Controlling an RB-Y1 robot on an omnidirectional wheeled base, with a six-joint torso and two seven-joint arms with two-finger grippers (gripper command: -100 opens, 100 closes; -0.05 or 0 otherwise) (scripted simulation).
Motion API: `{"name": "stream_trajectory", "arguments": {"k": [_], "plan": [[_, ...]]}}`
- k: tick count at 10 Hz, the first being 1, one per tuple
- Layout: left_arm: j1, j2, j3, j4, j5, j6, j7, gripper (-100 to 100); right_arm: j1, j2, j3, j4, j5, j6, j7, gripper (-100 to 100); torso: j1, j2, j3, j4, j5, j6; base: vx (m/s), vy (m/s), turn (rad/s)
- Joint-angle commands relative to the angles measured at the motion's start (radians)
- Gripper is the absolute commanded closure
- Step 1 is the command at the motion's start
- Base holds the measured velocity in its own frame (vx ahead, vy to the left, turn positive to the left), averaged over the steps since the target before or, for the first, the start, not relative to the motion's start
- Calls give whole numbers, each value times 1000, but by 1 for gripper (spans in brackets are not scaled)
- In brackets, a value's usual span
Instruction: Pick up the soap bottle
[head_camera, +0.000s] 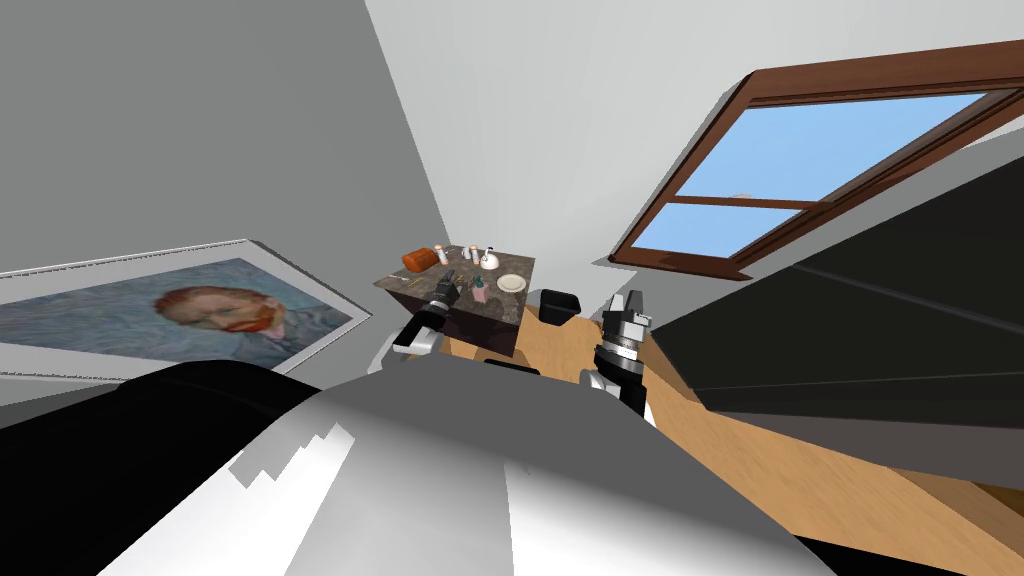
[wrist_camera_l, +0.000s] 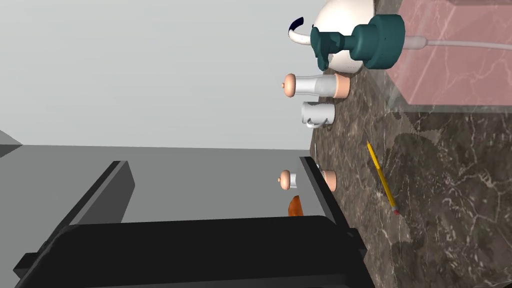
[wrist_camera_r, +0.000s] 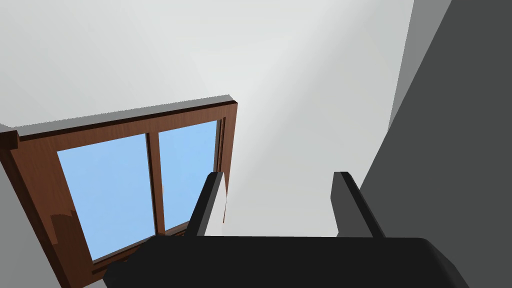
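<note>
The soap bottle (head_camera: 480, 291) is a pink block with a teal pump head (wrist_camera_l: 370, 42); it stands on a dark marbled table top (head_camera: 500, 305). In the left wrist view its pink body (wrist_camera_l: 450, 50) lies off to one side, beyond the finger nearer the table, not between the fingers. My left gripper (wrist_camera_l: 214, 162) is open and empty, and hovers over the table (wrist_camera_l: 450, 200) just left of the bottle in the head view (head_camera: 449, 278). My right gripper (head_camera: 626, 300) is held up right of the table, open and empty (wrist_camera_r: 277, 175).
On the table stand a white teapot (wrist_camera_l: 345, 20), two salt-shaker-like pieces (wrist_camera_l: 320, 85) (wrist_camera_l: 325, 180), a white mug (wrist_camera_l: 317, 115), a yellow pencil (wrist_camera_l: 382, 177), an orange loaf (head_camera: 420, 259) and a plate (head_camera: 511, 283). A black bin (head_camera: 558, 305) sits on the wooden floor beside the table.
</note>
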Motion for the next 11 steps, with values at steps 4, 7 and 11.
{"name": "stream_trajectory", "arguments": {"k": [4,7,11], "plan": [[-10,-26,29,-22,13,135,23,-100,0,0,0,0,0,0,0,0,-1,-1,-1,0,0,0,34,-41,-47],[-15,-56,48,-38,22,217,38,-100,0,0,0,0,0,0,0,0,-1,-1,-1,0,0,0,37,-35,-43],[-22,-112,69,-57,32,307,55,-100,0,0,0,0,0,0,0,0,-1,0,0,0,0,0,32,-33,-35]]}}
